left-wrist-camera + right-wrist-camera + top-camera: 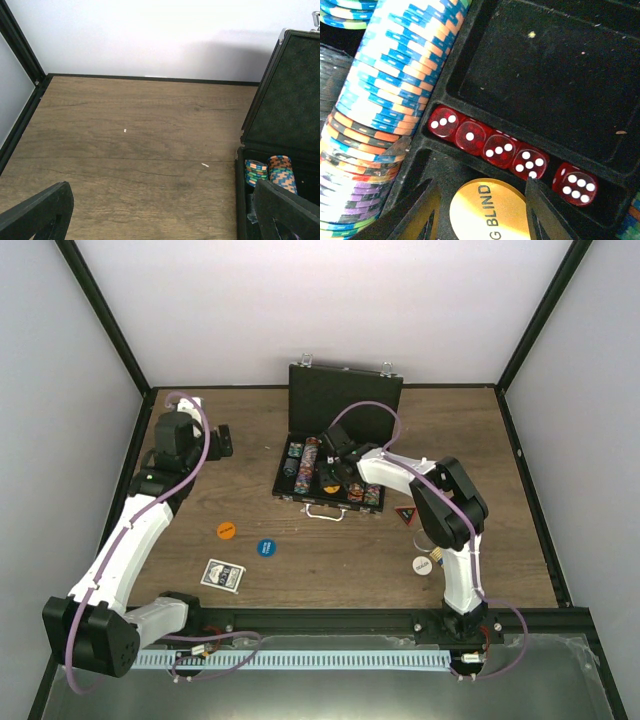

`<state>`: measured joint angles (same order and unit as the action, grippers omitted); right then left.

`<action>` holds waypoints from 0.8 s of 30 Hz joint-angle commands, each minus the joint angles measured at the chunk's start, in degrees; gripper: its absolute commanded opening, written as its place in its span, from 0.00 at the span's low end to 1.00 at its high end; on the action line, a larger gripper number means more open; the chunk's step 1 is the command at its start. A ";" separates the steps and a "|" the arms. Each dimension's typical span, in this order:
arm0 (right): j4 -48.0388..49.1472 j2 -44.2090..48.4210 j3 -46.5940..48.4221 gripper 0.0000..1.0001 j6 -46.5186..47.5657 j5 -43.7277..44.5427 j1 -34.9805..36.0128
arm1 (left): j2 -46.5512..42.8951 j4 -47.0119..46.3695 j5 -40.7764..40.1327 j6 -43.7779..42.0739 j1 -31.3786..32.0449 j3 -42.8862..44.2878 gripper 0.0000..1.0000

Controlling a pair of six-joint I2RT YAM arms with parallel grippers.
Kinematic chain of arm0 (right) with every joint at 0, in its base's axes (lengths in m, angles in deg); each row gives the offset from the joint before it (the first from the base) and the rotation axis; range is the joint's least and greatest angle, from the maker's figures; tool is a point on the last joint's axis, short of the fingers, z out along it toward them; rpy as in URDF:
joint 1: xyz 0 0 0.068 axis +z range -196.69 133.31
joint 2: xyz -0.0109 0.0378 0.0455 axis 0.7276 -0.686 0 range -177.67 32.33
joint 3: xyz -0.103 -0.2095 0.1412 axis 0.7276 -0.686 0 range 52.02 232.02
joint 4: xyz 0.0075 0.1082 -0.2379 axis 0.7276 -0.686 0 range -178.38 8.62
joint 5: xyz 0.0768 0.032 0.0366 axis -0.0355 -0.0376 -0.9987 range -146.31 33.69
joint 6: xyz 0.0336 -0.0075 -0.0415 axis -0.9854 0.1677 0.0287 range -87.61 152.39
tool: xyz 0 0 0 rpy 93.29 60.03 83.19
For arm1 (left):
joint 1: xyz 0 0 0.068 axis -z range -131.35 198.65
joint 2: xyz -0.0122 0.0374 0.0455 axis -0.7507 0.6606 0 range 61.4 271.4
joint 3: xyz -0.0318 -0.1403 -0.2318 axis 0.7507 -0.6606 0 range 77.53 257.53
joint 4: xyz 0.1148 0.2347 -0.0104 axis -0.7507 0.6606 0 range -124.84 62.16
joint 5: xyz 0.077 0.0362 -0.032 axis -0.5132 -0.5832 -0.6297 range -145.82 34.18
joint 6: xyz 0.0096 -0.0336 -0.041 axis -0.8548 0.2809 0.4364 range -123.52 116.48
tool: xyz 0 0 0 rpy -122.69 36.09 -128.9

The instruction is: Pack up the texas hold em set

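Yellow disc (487,212) lies in the case (345,400) beside red dice (500,149), straddled by the right gripper (481,192); grip unclear. Left gripper (160,200) gapes wide.

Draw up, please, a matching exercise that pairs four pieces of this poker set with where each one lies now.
Things:
1 card deck
2 red dice
3 white disc
4 yellow disc

Places:
A in a row in a slot of the case
B on the left side of the table
C between the fingers of the right hand
D on the table's right side

Pairs: 1-B; 2-A; 3-D; 4-C
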<state>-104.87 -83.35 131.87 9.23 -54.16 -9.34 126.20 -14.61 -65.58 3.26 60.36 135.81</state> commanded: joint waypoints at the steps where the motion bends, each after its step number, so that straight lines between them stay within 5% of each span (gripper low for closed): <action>1: -0.07 0.03 -1.38 0.47 -0.75 -4.15 0.35 | -0.81 -0.54 0.62 -0.73 0.34 -0.37 1.00; 9: 0.97 3.68 -4.24 0.49 -1.25 -4.62 0.93 | -0.67 -0.54 0.91 -0.74 0.33 -0.36 1.00; 15: -0.65 8.91 -2.41 0.63 2.10 0.00 2.11 | -1.27 -0.63 -0.61 -0.72 0.33 -0.44 1.00; 24: 1.11 14.91 -4.87 0.80 7.76 5.40 16.43 | -3.54 -1.95 -3.89 -0.54 0.29 -1.51 1.00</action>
<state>-104.95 -69.76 127.98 13.50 -52.08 -0.25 124.14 -15.18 -67.42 3.22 60.45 135.14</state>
